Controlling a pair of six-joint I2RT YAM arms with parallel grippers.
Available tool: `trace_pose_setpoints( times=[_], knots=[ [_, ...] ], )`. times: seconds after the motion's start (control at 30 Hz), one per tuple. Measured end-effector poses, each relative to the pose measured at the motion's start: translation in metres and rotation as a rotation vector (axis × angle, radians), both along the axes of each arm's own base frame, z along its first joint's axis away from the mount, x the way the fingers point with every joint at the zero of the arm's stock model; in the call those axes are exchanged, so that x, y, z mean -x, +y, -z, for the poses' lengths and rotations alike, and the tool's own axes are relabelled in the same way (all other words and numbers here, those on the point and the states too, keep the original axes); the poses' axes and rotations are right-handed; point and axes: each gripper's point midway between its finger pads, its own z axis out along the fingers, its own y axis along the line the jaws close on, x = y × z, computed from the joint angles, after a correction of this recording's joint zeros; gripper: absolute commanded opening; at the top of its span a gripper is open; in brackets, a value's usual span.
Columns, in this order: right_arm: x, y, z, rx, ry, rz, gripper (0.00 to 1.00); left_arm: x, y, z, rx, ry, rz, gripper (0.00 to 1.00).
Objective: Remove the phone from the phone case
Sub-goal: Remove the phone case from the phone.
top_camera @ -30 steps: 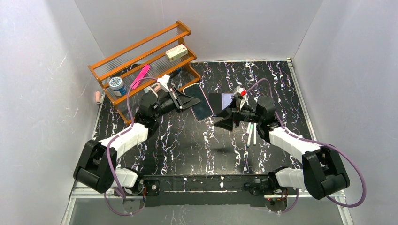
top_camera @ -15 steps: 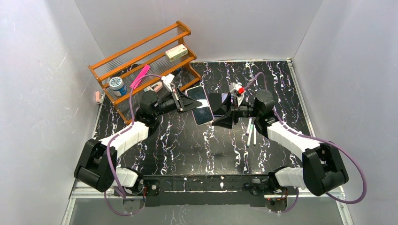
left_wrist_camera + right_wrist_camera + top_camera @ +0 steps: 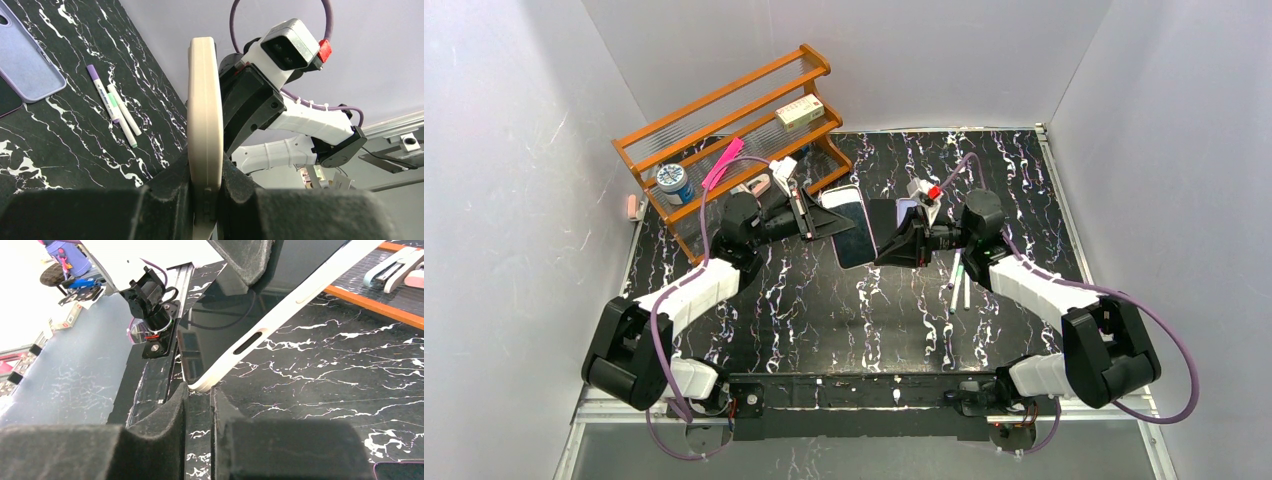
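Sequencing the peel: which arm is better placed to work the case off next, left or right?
Likely right. The left gripper is shut on the cased phone, holding it off the table, so it's the anchor. The right gripper is nearly shut and still closing, with the case's free corner at its mouth.

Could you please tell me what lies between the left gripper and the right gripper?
The cased phone, clamped by the left gripper, spans the gap to the right gripper; the top view shows it.
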Motion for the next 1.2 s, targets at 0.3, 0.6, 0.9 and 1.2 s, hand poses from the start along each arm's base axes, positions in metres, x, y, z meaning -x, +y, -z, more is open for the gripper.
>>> trace_pose_setpoints(
  times=[0.3, 0.6, 0.9, 1.2],
  knots=[
    [0.000, 0.001, -0.002, 0.006, -0.033, -0.036, 0.03, 0.001, 0.000, -0.012, 0.016, -0.011, 0.015, 0.00],
    [0.000, 0.003, -0.003, 0.016, -0.061, -0.043, 0.35, 0.006, -0.002, -0.019, 0.017, -0.054, 0.028, 0.00],
    [0.012, -0.002, -0.014, 0.008, -0.071, -0.040, 0.42, 0.013, -0.004, -0.025, 0.004, -0.120, 0.056, 0.00],
    [0.019, -0.001, -0.023, -0.009, -0.065, -0.061, 0.38, 0.014, -0.004, -0.025, 0.000, -0.126, 0.060, 0.00]
  ],
)
